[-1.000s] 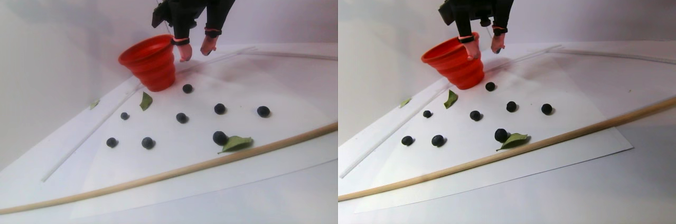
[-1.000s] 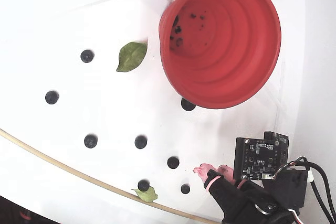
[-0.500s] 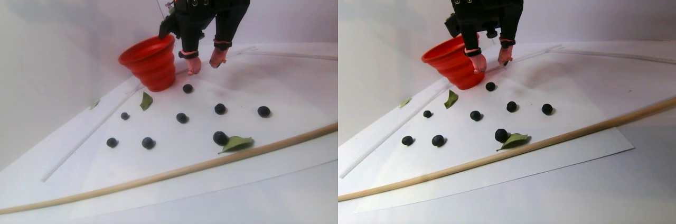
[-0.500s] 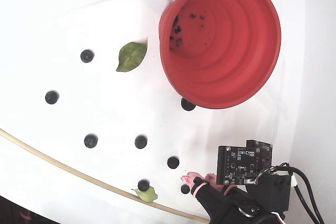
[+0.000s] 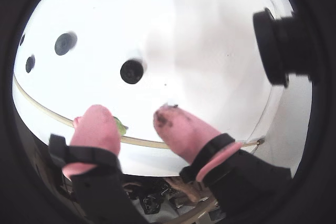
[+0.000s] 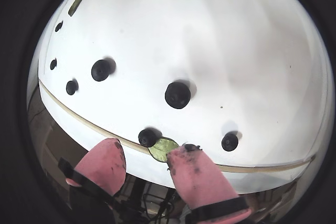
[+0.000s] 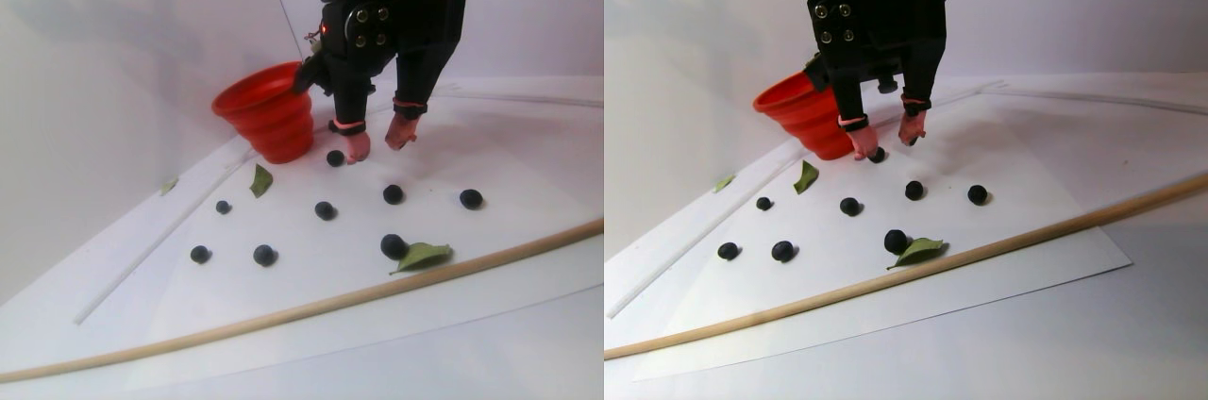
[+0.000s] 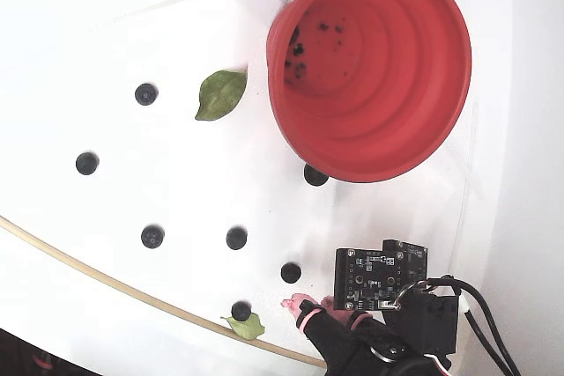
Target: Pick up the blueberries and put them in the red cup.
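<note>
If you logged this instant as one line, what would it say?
phase: reaching | gripper: open, empty, above sheet | nearest blueberry | red cup: only dark specks inside | blueberries: loose on sheet

I find no readable text, label, brand, number or sign in any view; the small circuit board [image 8: 381,278] mounted above my fingers shows only marks too tiny to read.
</note>
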`<act>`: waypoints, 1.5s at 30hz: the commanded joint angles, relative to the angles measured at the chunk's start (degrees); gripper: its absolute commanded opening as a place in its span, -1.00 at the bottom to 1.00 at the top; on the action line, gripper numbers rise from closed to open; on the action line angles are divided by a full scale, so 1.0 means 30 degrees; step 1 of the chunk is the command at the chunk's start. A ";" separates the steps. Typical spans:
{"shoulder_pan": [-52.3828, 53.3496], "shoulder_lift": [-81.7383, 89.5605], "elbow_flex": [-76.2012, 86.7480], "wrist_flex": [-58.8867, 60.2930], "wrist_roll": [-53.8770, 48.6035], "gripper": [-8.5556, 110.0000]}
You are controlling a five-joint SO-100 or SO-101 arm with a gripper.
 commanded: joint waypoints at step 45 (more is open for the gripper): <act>0.0410 -0.5332 -0.1816 -0.3662 0.0029 -0.59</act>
